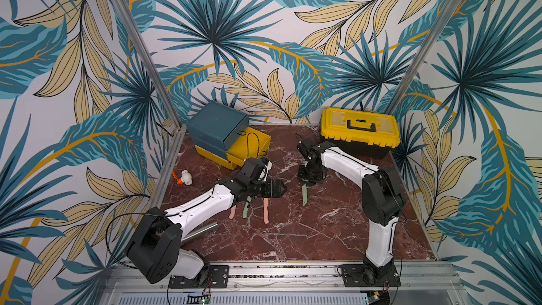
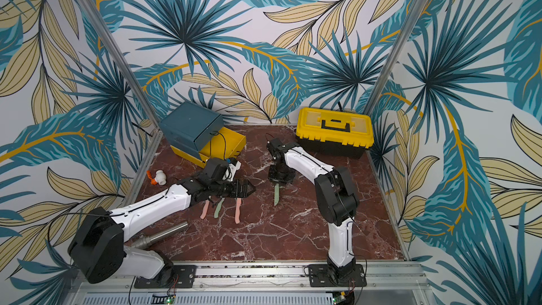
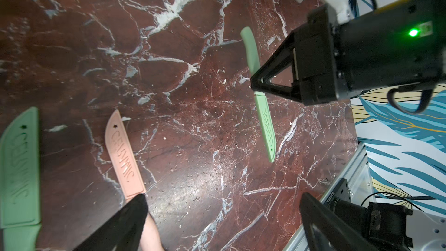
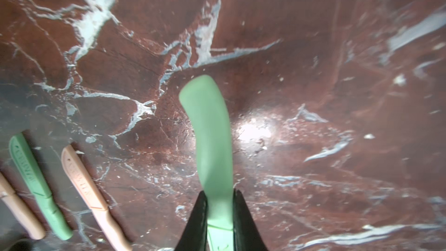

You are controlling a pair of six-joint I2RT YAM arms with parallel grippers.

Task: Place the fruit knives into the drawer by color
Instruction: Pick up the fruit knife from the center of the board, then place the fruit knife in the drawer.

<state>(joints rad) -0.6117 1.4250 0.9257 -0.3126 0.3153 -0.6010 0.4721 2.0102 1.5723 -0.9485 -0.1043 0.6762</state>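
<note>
**Toolbox shut, one drawer out.** In both top views the closed yellow toolbox (image 1: 360, 130) is seen at the upper right of the red marble table (image 1: 308, 236), its contents hidden by the lid. At upper left, the dark teal drawer chest (image 1: 217, 127) is shown with a yellow drawer (image 1: 265, 142) pulled out, its yellow floor crossed by a black cable (image 1: 248, 145). Left of centre, the left gripper (image 1: 280, 189) is poised with its jaws wide apart above a pink knife (image 1: 232, 213), a sage green knife (image 1: 245, 212) and a second pink knife (image 1: 266, 214), which are laid side by side on the marble. At centre, the right gripper (image 1: 305, 182) is clamped on a second sage green knife (image 1: 305, 195), gripped where handle meets blade. A steel cylinder (image 1: 202, 230) is seen at lower left, and a white valve (image 1: 185, 177) above it.
</note>
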